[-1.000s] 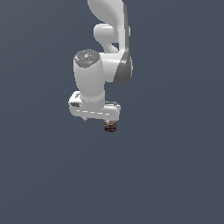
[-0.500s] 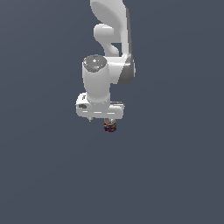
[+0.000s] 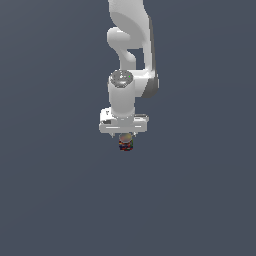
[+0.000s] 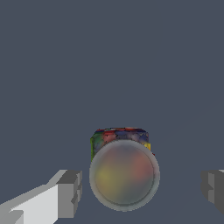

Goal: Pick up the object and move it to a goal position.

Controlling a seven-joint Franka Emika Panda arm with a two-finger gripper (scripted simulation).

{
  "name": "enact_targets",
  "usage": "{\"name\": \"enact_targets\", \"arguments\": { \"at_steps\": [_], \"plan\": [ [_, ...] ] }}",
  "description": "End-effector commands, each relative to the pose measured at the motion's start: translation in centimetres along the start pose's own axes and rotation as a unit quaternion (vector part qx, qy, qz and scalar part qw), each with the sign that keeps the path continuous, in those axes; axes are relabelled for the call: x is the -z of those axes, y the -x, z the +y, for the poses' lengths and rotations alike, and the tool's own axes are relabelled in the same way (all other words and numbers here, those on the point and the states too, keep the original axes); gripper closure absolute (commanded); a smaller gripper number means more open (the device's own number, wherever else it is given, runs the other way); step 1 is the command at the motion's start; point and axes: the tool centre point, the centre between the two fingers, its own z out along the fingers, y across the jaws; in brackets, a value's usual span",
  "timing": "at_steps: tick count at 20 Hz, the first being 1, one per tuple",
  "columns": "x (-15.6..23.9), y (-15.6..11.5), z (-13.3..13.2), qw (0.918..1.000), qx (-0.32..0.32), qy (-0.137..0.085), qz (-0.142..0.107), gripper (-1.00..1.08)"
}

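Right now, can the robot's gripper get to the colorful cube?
Probably yes. The gripper hangs right over the patchwork cube, fingers spread wide on either side, nothing between them except the cube's own round translucent lid.

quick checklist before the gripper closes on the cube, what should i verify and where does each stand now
1. Gripper open: ok. In the wrist view the fingers stand wide apart.
2. Cube between the fingers: ok. The cube sits left of centre in the gap, touching neither finger.
3. Gripper over the cube: ok. In the exterior view the gripper hangs directly above the cube.
4. Fingers low enough to grip: cannot tell.
5. Translucent lid on top of the cube: ok, it is part of the cube.
6. Other things near the cube: ok, none visible.
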Motion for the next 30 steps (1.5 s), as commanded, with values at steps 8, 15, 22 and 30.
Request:
{"name": "enact_targets", "arguments": {
  "at_steps": [8,15,22,30],
  "plan": [
    [-0.9,1.0,-0.8,0.9999,0.015,-0.001,-0.002,-0.92],
    [-3.0,1.2,-0.8,0.9999,0.015,-0.001,-0.002,-0.92],
    [-5.7,1.2,-0.9,0.9999,0.016,-0.001,-0.002,-0.92],
    [-5.9,1.2,-0.9,0.9999,0.016,-0.001,-0.002,1.08]
  ]
}}
